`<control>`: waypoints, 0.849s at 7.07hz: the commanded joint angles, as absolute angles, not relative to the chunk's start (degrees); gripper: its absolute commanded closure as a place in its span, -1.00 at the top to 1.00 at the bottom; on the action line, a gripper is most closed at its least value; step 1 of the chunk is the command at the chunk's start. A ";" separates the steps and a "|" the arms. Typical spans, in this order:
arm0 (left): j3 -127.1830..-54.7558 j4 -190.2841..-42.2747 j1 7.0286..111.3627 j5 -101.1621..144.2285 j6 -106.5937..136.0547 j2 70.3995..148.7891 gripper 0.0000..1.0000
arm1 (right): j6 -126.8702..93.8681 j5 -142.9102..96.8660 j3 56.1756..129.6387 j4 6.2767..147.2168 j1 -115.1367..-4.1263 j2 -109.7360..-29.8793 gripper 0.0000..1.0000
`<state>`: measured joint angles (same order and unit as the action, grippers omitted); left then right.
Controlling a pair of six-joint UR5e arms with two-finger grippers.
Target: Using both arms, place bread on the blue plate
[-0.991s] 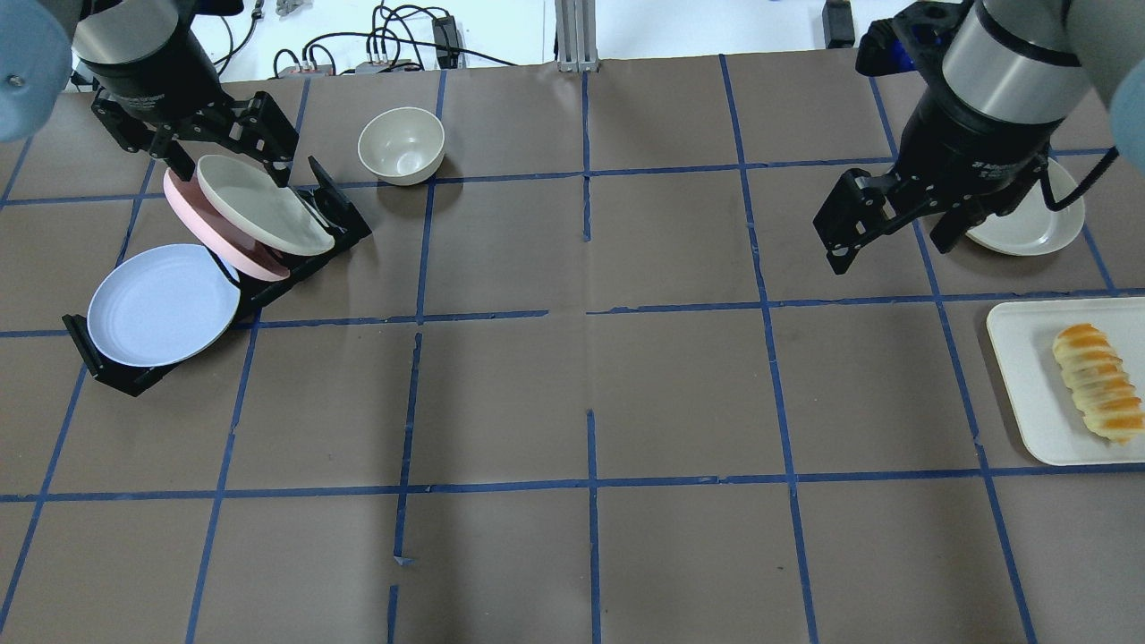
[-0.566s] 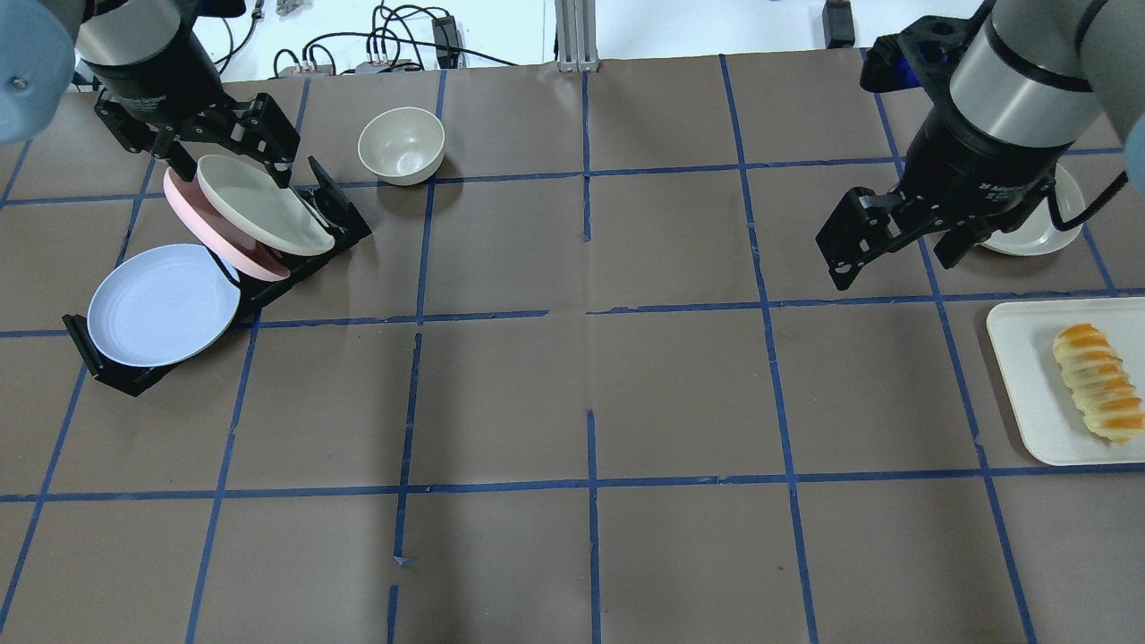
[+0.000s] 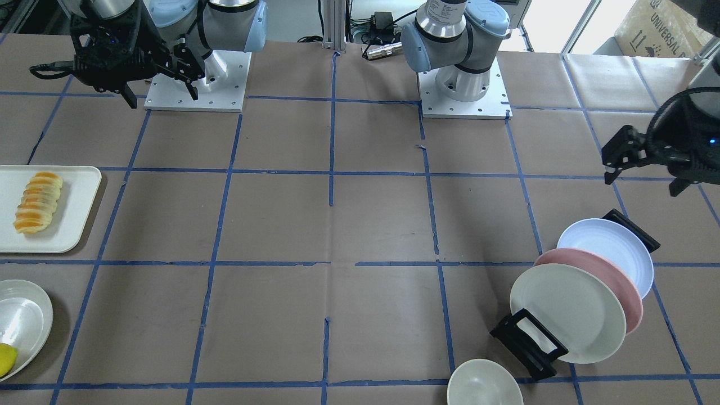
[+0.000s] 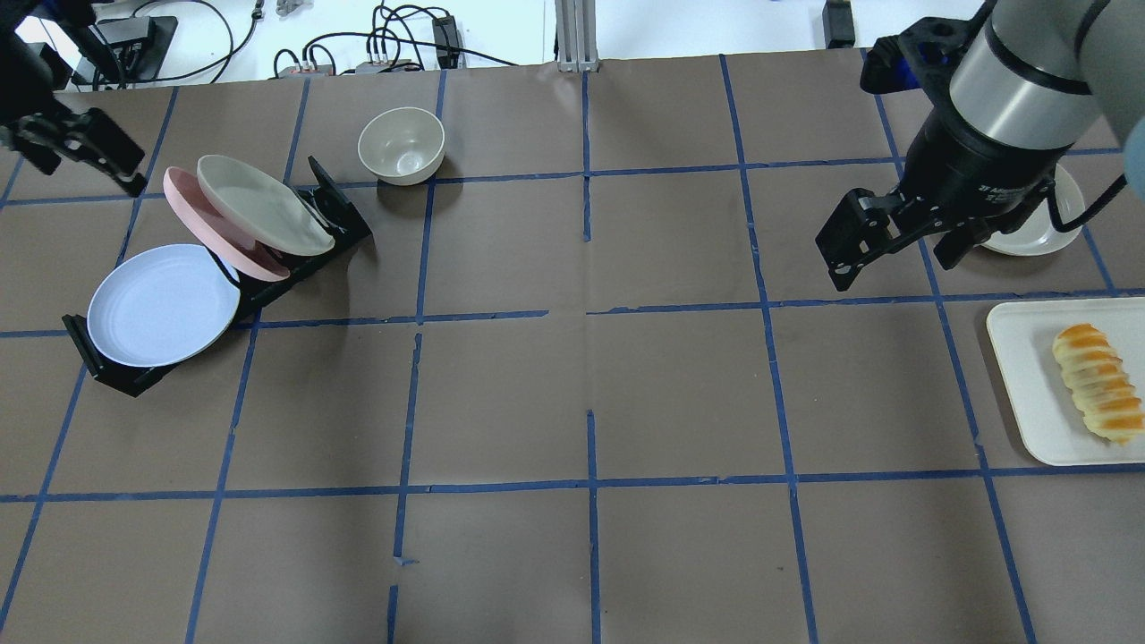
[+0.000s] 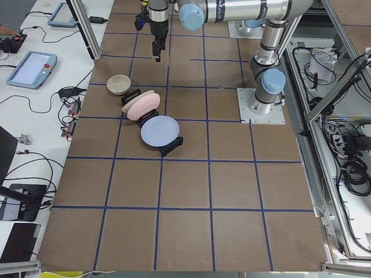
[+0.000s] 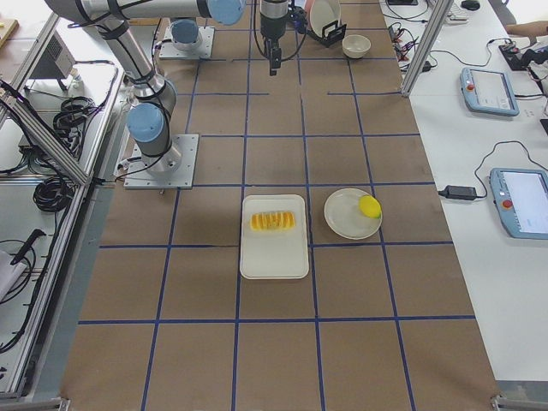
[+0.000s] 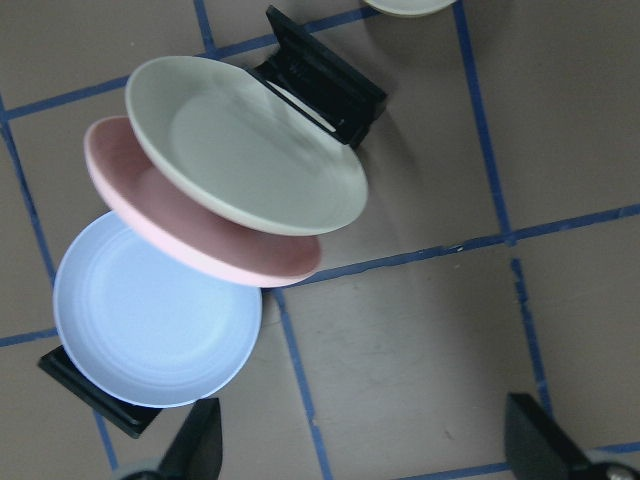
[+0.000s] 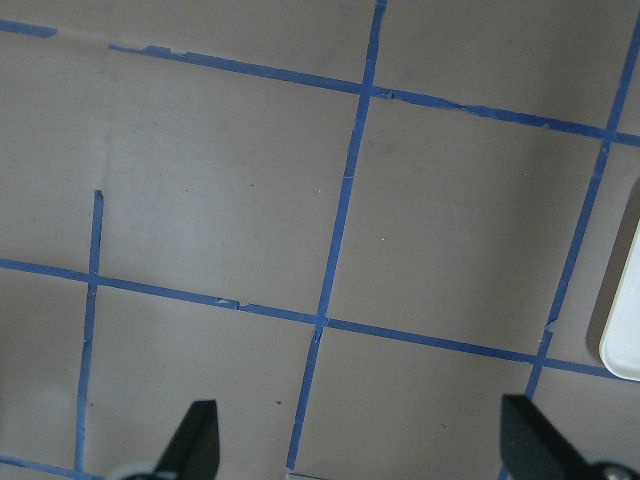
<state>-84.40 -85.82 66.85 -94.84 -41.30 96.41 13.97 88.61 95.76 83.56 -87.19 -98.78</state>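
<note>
The bread point(image 4: 1098, 383), an orange and pale-yellow ridged loaf, lies on a white tray point(image 4: 1024, 402) at the right edge; it also shows in the front view point(image 3: 36, 202). The blue plate point(image 4: 164, 305) leans in the front slot of a black rack point(image 4: 335, 210) at the left, and the left wrist view point(image 7: 155, 310) shows it too. My left gripper point(image 4: 85, 170) is open and empty, high and off to the left of the rack. My right gripper point(image 4: 893, 261) is open and empty, above the table and left of the tray's far end.
A pink plate point(image 4: 183, 206) and a cream plate point(image 4: 264, 215) lean in the same rack behind the blue one. A cream bowl point(image 4: 401, 145) stands beyond the rack. A white plate point(image 3: 22, 323) with a yellow lemon-like piece point(image 3: 4, 360) sits beyond the tray.
My left arm has moved from over the rack's plates out to the far left edge. My right gripper has shifted slightly toward the tray, then held still.
</note>
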 commanded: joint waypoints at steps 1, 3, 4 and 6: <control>-84.90 -85.17 57.08 -94.84 -54.03 98.08 1.00 | 14.85 88.86 98.15 84.89 -85.10 -98.26 0.99; -82.28 -84.38 54.24 -94.48 -58.43 105.34 1.00 | 18.69 90.00 104.73 92.18 -74.59 -98.35 0.99; -81.13 -83.24 53.97 -94.57 -58.19 109.99 1.00 | 24.72 90.17 109.64 98.64 -66.70 -98.26 0.99; -75.71 -81.39 54.05 -94.75 -58.53 118.61 1.00 | 38.09 90.35 121.67 114.88 -55.15 -97.04 0.98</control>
<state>-79.05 -82.16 54.12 -94.69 -58.26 113.36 30.90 90.28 114.70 105.26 -61.82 -97.97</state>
